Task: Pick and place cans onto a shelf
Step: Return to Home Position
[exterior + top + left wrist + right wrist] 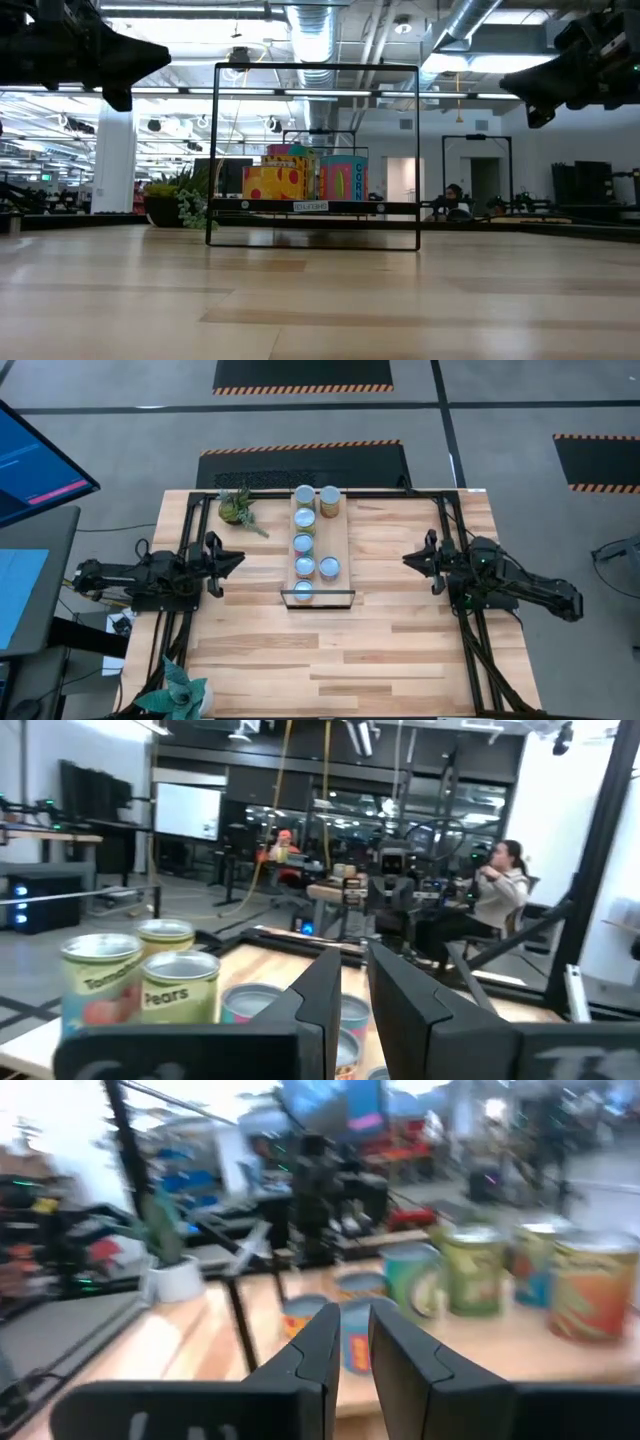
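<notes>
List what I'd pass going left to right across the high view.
Monitor → left gripper → shelf carrying the cans → right gripper. The plant overlaps the left gripper sideways, so it is left out.

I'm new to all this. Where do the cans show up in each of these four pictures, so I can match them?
High view: the cans stand in a row mid-table.
Low view: cans at centre, seen through the black frame.
Left wrist view: cans at lower left, close up.
Right wrist view: cans from centre to right.
Shared landmark: the black frame, seen in the high, low and right wrist views.
</notes>
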